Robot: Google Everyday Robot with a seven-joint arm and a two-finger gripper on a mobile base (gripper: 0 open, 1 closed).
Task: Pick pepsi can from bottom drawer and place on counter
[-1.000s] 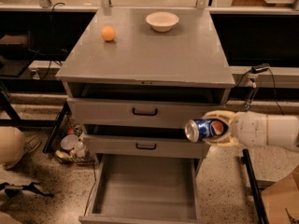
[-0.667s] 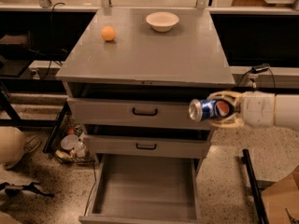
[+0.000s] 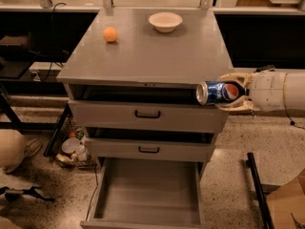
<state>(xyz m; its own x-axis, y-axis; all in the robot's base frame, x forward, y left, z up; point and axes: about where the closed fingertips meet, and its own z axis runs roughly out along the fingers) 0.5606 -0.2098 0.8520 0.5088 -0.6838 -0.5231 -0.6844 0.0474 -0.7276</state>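
Observation:
My gripper (image 3: 228, 92) comes in from the right on a white arm and is shut on the pepsi can (image 3: 218, 92). The blue can lies sideways, its silver end pointing left, in the air at the cabinet's right front corner, level with the top drawer and just below the counter (image 3: 152, 56). The bottom drawer (image 3: 148, 194) is pulled fully out below; its grey floor is bare.
An orange ball (image 3: 110, 34) and a white bowl (image 3: 165, 21) sit at the back of the counter. The two upper drawers with black handles (image 3: 147, 114) stand slightly open. Clutter (image 3: 74, 149) lies on the floor at left, and a black bar (image 3: 257, 190) at right.
The gripper has lifted the can upward and slightly to the right, from the level of the middle drawer to just under the counter's edge.

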